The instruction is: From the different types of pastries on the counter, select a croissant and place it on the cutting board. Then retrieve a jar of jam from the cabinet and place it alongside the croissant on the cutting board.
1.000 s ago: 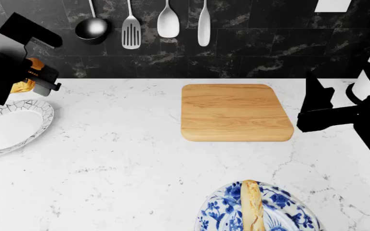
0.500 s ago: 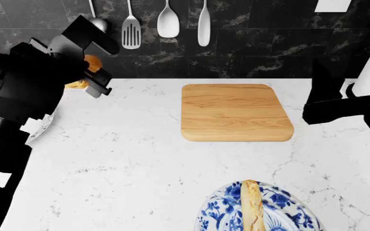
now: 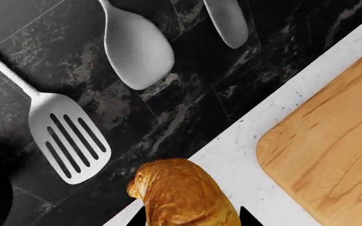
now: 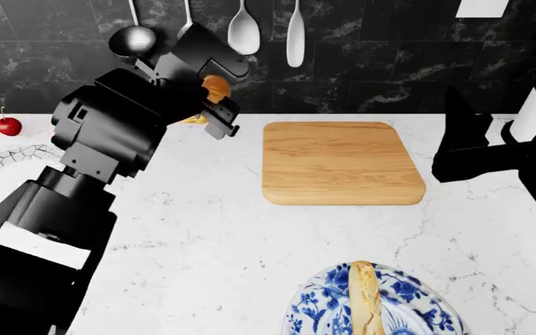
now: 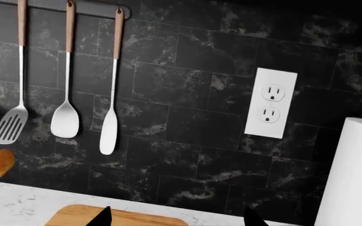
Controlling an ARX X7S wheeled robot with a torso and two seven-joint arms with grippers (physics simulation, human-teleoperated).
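Head view: the left gripper (image 4: pixel 214 105) is clamped on the croissant (image 4: pixel 216 88) and holds it in the air above the counter (image 4: pixel 203 230), close to the dark backsplash. The cutting board (image 4: pixel 340 162) lies to the gripper's right, just past its fingertips and a little nearer the robot, flat, with its long axis running across the view. By my reading the coming move turns on this: carry the croissant rightward over the board's far-left corner, then lower it. The right gripper (image 4: pixel 459 150) hovers beyond the board's far right edge; its jaws are a dark silhouette and I cannot tell whether they are apart. It is near the board, but the left arm has the pastry. The pale loaf (image 4: pixel 365 299) lies on its blue plate (image 4: pixel 319 307), well apart toward the robot.

Left wrist view: the croissant sits between the fingertips, its glossy folds plain, and the board's rounded corner is just beside it, across a strip of marble. This closeness is harder to judge from the head.

Right wrist view: the fingertips stand apart with nothing between them, which the head view hides. The board's far edge lies below them and the croissant shows at the frame's side.
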